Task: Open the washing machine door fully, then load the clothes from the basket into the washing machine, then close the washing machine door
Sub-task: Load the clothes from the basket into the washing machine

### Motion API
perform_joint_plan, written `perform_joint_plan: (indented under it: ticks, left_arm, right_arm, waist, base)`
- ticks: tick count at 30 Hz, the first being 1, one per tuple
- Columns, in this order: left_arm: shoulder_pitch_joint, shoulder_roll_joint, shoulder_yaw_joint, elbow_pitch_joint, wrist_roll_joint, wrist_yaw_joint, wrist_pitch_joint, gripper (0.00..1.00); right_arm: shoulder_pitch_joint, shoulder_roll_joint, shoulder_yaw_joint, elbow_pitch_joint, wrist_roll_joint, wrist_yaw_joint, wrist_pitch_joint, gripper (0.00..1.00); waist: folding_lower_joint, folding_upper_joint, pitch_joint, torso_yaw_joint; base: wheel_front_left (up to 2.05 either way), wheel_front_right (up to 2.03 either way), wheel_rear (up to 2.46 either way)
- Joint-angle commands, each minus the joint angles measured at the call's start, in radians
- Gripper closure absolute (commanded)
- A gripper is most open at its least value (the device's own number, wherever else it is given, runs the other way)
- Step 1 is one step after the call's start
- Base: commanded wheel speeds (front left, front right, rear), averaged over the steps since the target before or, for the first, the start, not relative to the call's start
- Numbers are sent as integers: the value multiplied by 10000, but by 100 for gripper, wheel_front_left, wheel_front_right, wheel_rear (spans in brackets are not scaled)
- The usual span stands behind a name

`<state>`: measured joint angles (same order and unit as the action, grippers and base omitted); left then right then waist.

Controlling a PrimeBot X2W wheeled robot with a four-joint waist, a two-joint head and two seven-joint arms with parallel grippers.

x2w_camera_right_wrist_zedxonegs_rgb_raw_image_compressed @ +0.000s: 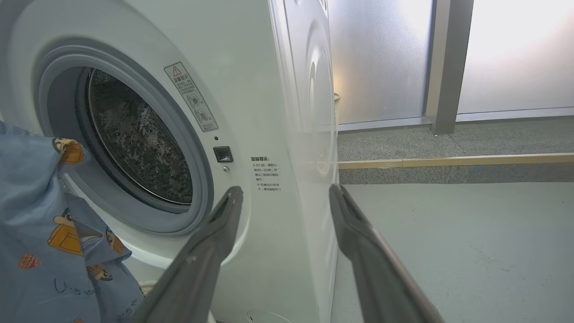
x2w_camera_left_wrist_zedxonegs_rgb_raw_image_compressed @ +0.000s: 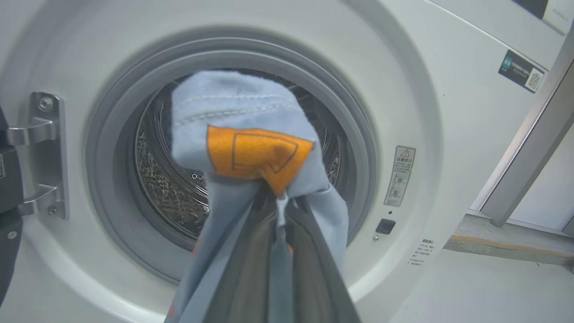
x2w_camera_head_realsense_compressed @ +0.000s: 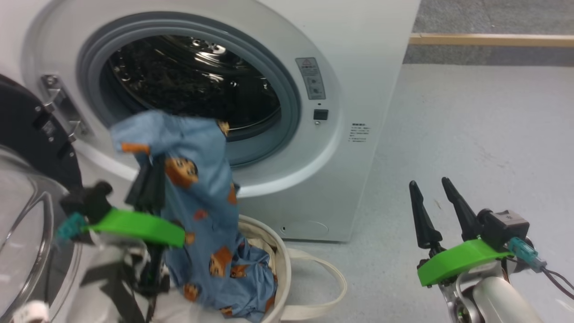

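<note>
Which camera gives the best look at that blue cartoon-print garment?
The head view: the clothes hang full-length from the left gripper down into the basket. The left wrist view sees the bunched top pinched between the fingers; the right wrist view catches one printed side.

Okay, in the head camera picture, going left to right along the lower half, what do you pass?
washing machine door, swung open → left gripper, shut on the clothes → basket → right gripper, open
</note>
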<state>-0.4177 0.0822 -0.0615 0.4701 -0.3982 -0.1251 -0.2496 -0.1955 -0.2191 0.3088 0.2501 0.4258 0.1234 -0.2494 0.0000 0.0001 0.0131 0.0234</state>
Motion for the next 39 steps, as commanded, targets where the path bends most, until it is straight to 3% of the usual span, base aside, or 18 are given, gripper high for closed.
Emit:
perform_joint_plan:
  ticks: [1, 13, 21, 39]
  left_arm:
    - [-699, 126, 430, -160, -21, -55, -122, 100]
    - [-3181, 436, 1709, 1280, 18, -53, -122, 100]
    - [-4497, 897, 1675, 3164, 434, -54, -122, 100]
    - [-8193, 1839, 1281, 5600, 1499, 9, -122, 100]
  right_arm:
    - [-216, -125, 157, -320, 62, 73, -124, 0]
    - [-690, -494, -67, -764, -207, 73, -124, 0]
    - [-1008, -485, -471, -1177, -473, 73, -124, 0]
    - [-1031, -158, -1374, -2098, -1070, 73, -124, 0]
  waist:
    - [0, -1, 99, -98]
    - [0, -1, 1774, -1094]
    - [0, -1, 3269, -1667]
    - [0, -1, 6007, -2312]
  base:
    - [0, 0, 0]
    - [0, 0, 0]
    - [0, 0, 0]
    - [0, 0, 0]
